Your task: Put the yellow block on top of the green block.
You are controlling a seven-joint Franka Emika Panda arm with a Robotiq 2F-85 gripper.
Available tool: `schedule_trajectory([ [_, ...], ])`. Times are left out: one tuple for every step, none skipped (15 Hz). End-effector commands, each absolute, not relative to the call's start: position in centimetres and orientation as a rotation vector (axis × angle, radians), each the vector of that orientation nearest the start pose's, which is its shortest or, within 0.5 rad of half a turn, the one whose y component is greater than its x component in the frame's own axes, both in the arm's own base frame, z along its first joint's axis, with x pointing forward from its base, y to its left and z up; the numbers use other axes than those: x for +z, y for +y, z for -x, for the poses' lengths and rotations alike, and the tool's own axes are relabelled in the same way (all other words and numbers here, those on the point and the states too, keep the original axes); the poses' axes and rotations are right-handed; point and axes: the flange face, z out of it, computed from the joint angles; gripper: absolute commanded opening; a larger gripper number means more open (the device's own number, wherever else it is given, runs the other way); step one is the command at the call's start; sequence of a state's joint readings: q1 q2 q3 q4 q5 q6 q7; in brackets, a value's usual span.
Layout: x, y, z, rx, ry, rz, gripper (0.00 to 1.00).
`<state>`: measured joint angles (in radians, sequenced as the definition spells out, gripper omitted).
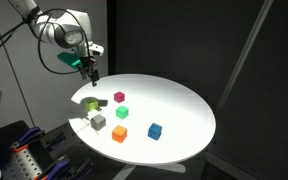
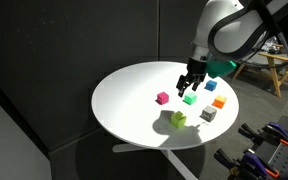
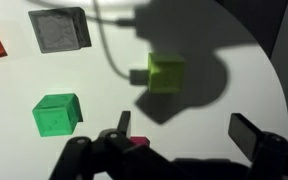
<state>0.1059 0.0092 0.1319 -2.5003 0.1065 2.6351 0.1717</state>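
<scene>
My hand (image 3: 184,135) hangs spread and empty; I should centre it over the small pale lime-yellow cube (image 3: 166,72), then descend straight.

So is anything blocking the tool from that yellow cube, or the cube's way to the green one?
Nothing visible. The open tool hangs near the yellow block, whose top is bare. Only bare table separates it from the green block; the gray block sits aside.
</scene>
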Motion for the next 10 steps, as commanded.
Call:
schedule_trajectory([
  [27.6,10.6,-48.0,-0.194,0.075,3.049,1.00],
  [27.0,10.4,-48.2,-0.200,0.090,3.050,1.00],
  [26.4,10.3,-48.3,-0.201,0.108,3.049,1.00],
  [25.8,10.2,-48.5,-0.202,0.117,3.051,1.00],
  [25.2,10.1,-48.6,-0.200,0.125,3.051,1.00],
  [24.7,10.0,-48.7,-0.195,0.127,3.053,1.00],
  [24.2,9.9,-48.7,-0.187,0.125,3.053,1.00],
  [23.7,9.9,-48.8,-0.178,0.127,3.054,1.00],
  [23.2,9.9,-48.9,-0.167,0.128,3.052,1.00],
  [22.8,10.0,-48.9,-0.151,0.125,3.050,1.00],
])
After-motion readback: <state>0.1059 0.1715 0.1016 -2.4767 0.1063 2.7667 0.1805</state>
